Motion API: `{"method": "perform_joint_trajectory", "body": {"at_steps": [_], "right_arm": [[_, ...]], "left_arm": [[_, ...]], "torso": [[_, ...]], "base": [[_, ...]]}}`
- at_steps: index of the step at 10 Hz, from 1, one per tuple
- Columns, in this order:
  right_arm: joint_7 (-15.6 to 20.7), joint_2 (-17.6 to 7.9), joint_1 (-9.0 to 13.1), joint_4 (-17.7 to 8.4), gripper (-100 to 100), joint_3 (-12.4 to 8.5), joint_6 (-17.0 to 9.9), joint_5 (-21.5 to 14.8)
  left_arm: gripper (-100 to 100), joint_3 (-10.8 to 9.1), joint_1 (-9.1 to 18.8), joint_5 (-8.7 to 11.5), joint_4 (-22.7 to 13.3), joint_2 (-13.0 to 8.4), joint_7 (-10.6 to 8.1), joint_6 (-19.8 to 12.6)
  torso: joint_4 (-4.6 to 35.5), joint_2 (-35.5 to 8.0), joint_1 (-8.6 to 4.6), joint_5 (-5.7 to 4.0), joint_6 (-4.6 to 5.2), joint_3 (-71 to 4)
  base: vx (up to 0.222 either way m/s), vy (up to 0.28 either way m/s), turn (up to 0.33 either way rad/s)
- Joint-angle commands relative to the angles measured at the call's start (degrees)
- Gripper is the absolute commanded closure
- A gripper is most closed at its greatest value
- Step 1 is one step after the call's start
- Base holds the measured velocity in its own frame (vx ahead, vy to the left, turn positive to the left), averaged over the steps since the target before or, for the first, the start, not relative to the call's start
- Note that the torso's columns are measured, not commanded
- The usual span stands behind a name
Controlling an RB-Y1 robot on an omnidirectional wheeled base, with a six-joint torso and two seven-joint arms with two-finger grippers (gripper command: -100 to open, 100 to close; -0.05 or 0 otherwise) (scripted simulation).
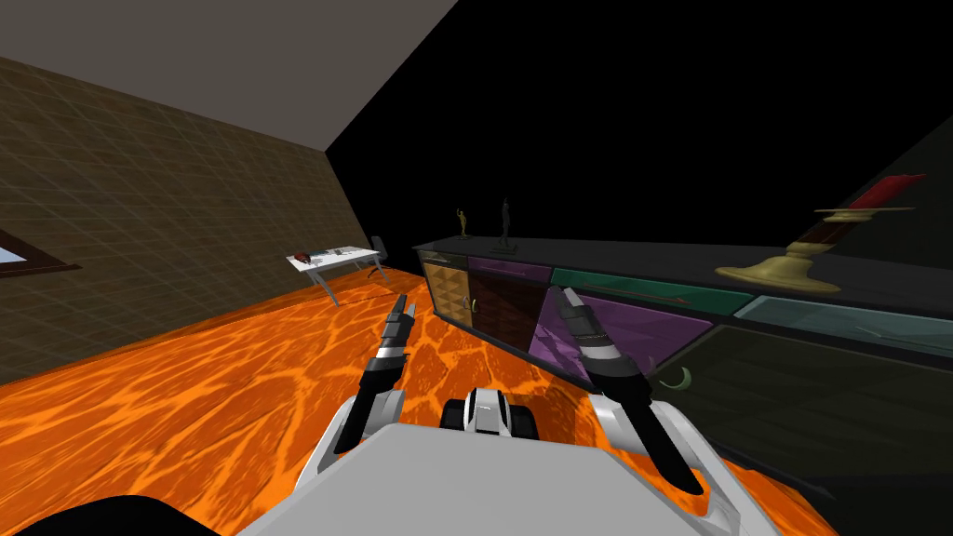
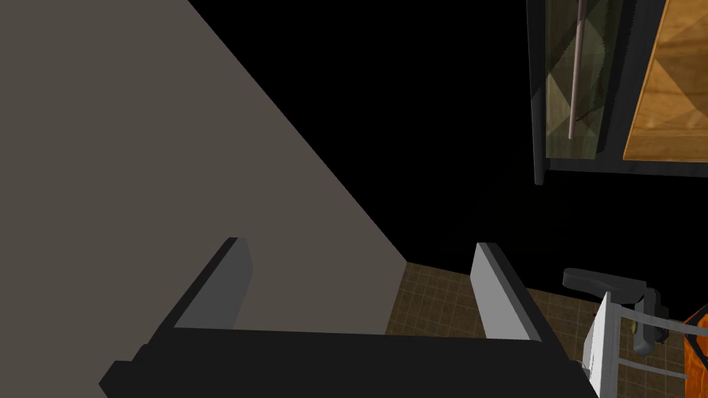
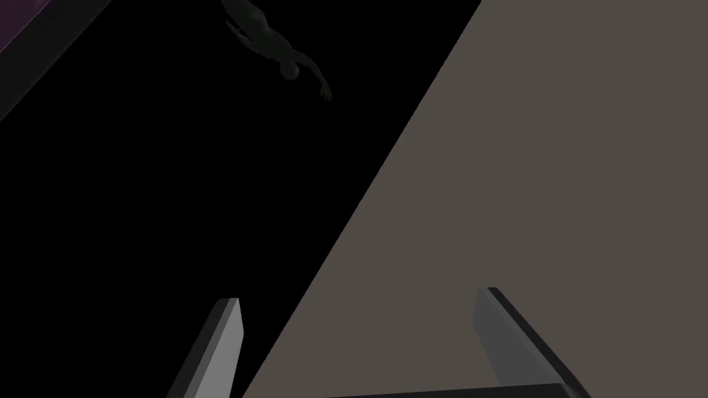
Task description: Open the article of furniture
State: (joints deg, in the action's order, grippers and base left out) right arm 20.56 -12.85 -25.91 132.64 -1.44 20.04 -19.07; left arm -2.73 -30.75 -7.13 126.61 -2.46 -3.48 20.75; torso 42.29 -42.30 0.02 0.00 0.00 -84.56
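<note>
- Orange, lava-patterned floor [image 1: 186, 409] is spreading out under me. The sideboard [image 1: 651, 259], long, dark and fronted with coloured panels, is running from about twelve o'clock round to three o'clock, and every panel is looking closed.
- Left tool [image 2: 359, 245] is hanging over the floor at about eleven o'clock, its blades standing wide with nothing between them. A long bar handle [image 2: 574, 69] on the sideboard's end panel is showing well apart from those blades.
- Right tool [image 3: 359, 296] is reaching toward the purple panel [image 1: 633, 326] at about one o'clock, its blades also wide and empty. I am judging it to be near the front but not touching it.
- A green crescent handle [image 1: 685, 377] is sitting at about two o'clock on the dark panel beside the purple one.
- Neither tool is lining up with a handle, so pushing forward from here is risking a blade striking a flat panel face or sliding off a small curved pull.
- A door swinging out is likely to be meeting my right forearm, since I am standing close alongside.
- Jerking a stuck panel is risking shaking the dark statuette [image 1: 505, 223] and the brass candlestick [image 1: 791, 265] standing on top.
</note>
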Motion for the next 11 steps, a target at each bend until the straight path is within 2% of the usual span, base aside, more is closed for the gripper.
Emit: {"method": "perform_joint_trajectory", "body": {"at_steps": [1, 2, 4, 5, 7, 8, 10, 11], "right_arm": [[4.6, -1.56, 0.53, -1.15, -100, -0.9, -0.25, -4.67], [5.2, -1.56, 0.53, -1.15, -100, -0.9, -0.25, -5.19], [8.81, -2.68, 1.07, -2.25, -100, -1.5, -0.38, -8.97], [9.13, -2.68, 1.07, -2.25, -100, -1.5, -0.38, -9.17], [12.74, -3.91, 1.69, -3.5, -100, -2.03, -0.51, -12.96], [13.17, -3.91, 1.69, -3.5, -100, -2.03, -0.51, -13.12], [16.88, -5.23, 2.41, -4.95, -100, -2.48, -0.62, -16.92], [17.28, -5.23, 2.41, -4.95, -100, -2.48, -0.62, -16.98]], "left_arm": [[0, 0.0, 0.0, 0.0, 0.0, 0.0, 0.0, 0.0], [0, 0.0, 0.0, 0.0, 0.0, 0.0, 0.0, 0.0], [0, 0.0, 0.0, 0.0, 0.0, 0.0, 0.0, 0.0], [0, 0.0, 0.0, 0.0, 0.0, 0.0, 0.0, 0.0], [0, 0.0, 0.0, 0.0, 0.0, 0.0, 0.0, 0.0], [0, 0.0, 0.0, 0.0, 0.0, 0.0, 0.0, 0.0], [0, 0.0, 0.0, 0.0, 0.0, 0.0, 0.0, 0.0], [0, 0.0, 0.0, 0.0, 0.0, 0.0, 0.0, 0.0]], "torso": [[0.0, 0.01, 0.01, 0.01, 0.0, -0.01], [-0.01, 0.04, -0.01, 0.0, 0.0, -0.02], [0.02, -0.05, -0.04, -0.01, 0.0, 0.04], [0.0, 0.0, -0.02, -0.01, 0.0, 0.0], [-0.01, 0.02, -0.02, -0.01, 0.0, -0.01], [-0.02, 0.07, -0.01, 0.0, 0.0, -0.04], [0.0, 0.02, -0.05, -0.01, 0.0, -0.01], [-0.01, 0.02, -0.03, -0.01, 0.0, -0.01]], "base": [[0.068, 0.012, -0.022], [0.043, 0.006, -0.004], [0.04, 0.006, -0.014], [0.039, 0.007, -0.005], [0.049, 0.006, -0.004], [0.047, 0.006, -0.002], [0.052, -0.002, 0.004], [0.04, 0.001, 0.003]]}}
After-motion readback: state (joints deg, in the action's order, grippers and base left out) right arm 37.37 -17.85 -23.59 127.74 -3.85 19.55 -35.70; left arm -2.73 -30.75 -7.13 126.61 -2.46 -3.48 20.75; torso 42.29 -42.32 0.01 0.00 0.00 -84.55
